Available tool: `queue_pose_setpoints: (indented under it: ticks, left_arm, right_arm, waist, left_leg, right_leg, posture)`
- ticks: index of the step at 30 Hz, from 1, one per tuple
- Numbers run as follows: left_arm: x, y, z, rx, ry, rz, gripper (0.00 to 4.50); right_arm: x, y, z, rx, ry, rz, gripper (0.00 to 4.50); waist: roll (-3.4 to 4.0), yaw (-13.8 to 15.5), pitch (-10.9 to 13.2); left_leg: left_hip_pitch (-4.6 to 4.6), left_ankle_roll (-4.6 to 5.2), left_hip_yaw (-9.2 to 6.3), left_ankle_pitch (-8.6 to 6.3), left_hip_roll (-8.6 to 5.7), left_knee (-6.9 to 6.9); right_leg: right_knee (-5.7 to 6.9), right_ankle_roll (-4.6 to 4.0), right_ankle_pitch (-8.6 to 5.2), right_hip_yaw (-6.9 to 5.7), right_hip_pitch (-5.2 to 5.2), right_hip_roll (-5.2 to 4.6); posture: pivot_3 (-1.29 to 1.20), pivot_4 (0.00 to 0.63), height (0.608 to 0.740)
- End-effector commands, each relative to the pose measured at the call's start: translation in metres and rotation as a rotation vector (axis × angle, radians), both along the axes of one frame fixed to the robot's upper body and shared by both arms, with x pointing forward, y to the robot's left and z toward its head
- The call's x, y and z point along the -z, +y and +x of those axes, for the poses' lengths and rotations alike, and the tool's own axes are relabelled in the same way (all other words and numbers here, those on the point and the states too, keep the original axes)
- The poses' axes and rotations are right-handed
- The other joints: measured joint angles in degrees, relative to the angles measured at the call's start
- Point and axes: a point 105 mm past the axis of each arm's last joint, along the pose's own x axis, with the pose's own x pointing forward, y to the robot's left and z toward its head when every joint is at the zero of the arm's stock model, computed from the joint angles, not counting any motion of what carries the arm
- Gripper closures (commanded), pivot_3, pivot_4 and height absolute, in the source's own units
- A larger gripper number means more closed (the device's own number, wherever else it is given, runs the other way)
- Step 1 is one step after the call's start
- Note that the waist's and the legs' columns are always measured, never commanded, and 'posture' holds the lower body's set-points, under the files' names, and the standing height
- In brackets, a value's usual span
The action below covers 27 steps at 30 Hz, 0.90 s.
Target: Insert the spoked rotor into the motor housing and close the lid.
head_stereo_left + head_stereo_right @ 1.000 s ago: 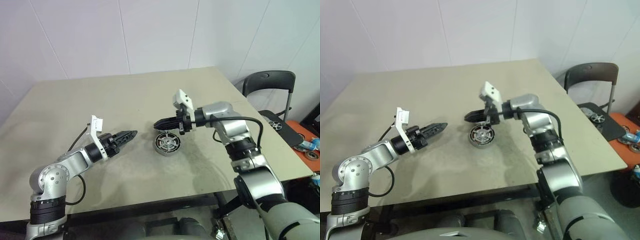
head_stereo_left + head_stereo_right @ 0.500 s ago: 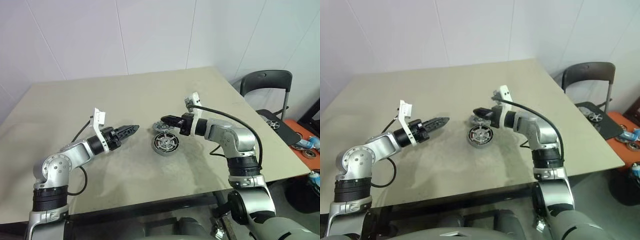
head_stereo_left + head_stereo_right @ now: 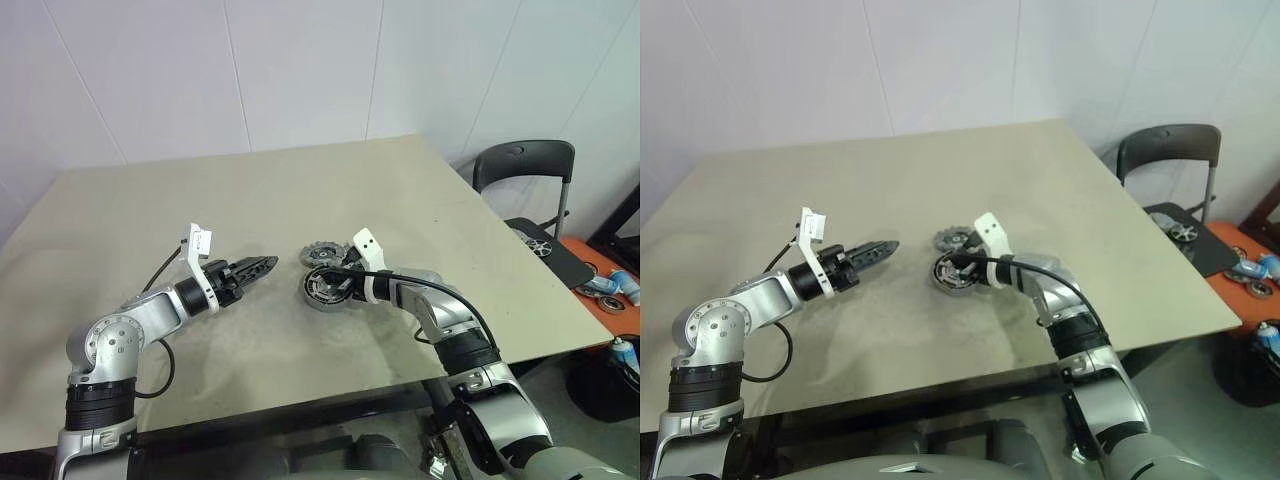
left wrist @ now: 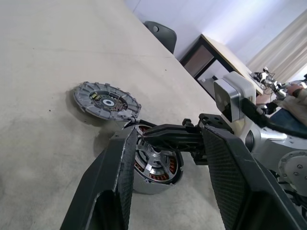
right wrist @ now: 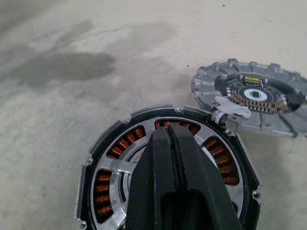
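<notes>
Housing sits near the middle of the table with the rotor already seated inside it, copper windings showing between the spokes, and the lid lies flat on the table just beside it on the far side, inner face up and touching or nearly touching its rim. The right gripper, fingers pressed together and holding nothing, points low over the rotor's centre. The left gripper hovers off to the housing's left with its fingers apart and empty.
</notes>
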Motion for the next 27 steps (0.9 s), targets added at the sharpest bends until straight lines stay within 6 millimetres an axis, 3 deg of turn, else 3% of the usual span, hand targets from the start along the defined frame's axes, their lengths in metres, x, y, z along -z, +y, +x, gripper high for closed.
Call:
queue_pose_setpoints:
  ticks: [1,4,6,8,12,15,19,23,27]
  left_arm:
    - [-0.01,-0.001,0.001,-0.002,-0.051,0.001,2.18]
    - [-0.01,-0.002,0.001,0.0,-0.051,-0.002,2.18]
    - [-0.01,-0.003,0.001,0.003,-0.051,-0.004,2.18]
    - [-0.01,-0.004,0.001,0.008,-0.053,-0.005,2.18]
    - [-0.011,-0.005,0.002,0.012,-0.054,-0.007,2.18]
    - [-0.011,-0.005,0.003,0.01,-0.057,-0.009,2.18]
    - [-0.01,-0.004,0.003,0.008,-0.057,-0.009,2.18]
    - [-0.011,-0.004,0.002,0.016,-0.06,-0.009,2.18]
    - [-0.012,-0.002,0.004,0.017,-0.069,0.001,2.18]
  right_arm:
    - [-0.04,0.006,0.003,0.001,0.026,0.255,4.5]
    - [-0.068,0.007,0.002,-0.017,0.037,0.407,4.5]
    - [-0.065,0.008,-0.003,-0.047,0.032,0.372,4.5]
    - [-0.053,0.008,-0.006,-0.058,0.026,0.296,4.5]
    - [0.005,0.002,-0.013,-0.089,-0.031,-0.063,4.5]
    - [0.021,-0.003,-0.013,-0.074,-0.038,-0.128,4.5]
    - [-0.002,0.0,-0.006,-0.028,-0.018,0.032,4.5]
    - [-0.051,0.002,-0.008,-0.069,0.02,0.281,4.5]
    - [-0.083,-0.008,-0.007,-0.116,-0.045,0.3,4.5]
  waist:
    - [0.01,0.04,0.03]
    - [0.03,0.1,0.05]
    - [0.03,0.12,0.05]
    - [0.03,0.09,0.04]
    - [0.03,0.01,0.05]
    - [-0.01,-0.14,0.01]
    - [-0.02,-0.06,0.01]
    - [0.02,0.2,0.07]
    - [0.06,0.15,0.1]
  left_leg:
    - [0.1,0.0,0.0,0.0,0.0,-0.02]
    - [0.14,0.01,-0.02,0.0,0.0,-0.05]
    - [0.15,0.01,-0.02,0.0,0.0,-0.07]
    - [0.17,0.01,-0.03,-0.01,0.0,-0.1]
    - [0.19,0.01,-0.01,-0.01,0.0,-0.15]
    - [0.28,0.01,0.03,-0.01,0.0,-0.17]
    - [0.49,0.01,-0.03,-0.01,0.05,-0.12]
    - [0.4,0.02,-0.08,0.0,0.04,-0.06]
    - [0.24,0.05,-0.1,-0.02,0.04,-0.22]
  right_leg:
    - [-0.02,0.07,-0.05,0.0,0.11,0.0]
    - [-0.03,0.06,-0.05,-0.01,0.15,0.0]
    - [-0.04,0.06,-0.04,-0.01,0.15,0.0]
    - [-0.07,0.08,-0.06,-0.01,0.16,0.0]
    - [-0.14,0.11,-0.08,-0.02,0.2,-0.01]
    - [-0.16,0.13,-0.09,-0.02,0.27,-0.01]
    - [-0.23,-0.04,-0.2,-0.05,0.56,0.03]
    - [-0.25,-0.02,-0.19,-0.08,0.52,0.02]
    - [-0.41,0.13,-0.08,-0.09,0.35,0.01]
  posture:
    - [0.0,0.0,0.74]
    - [0.0,0.0,0.74]
    - [0.0,0.0,0.74]
    - [0.0,0.0,0.74]
    - [0.0,0.0,0.74]
    - [0.0,0.0,0.74]
    - [0.0,0.0,0.74]
    - [0.0,0.0,0.74]
    - [0.0,0.0,0.74]
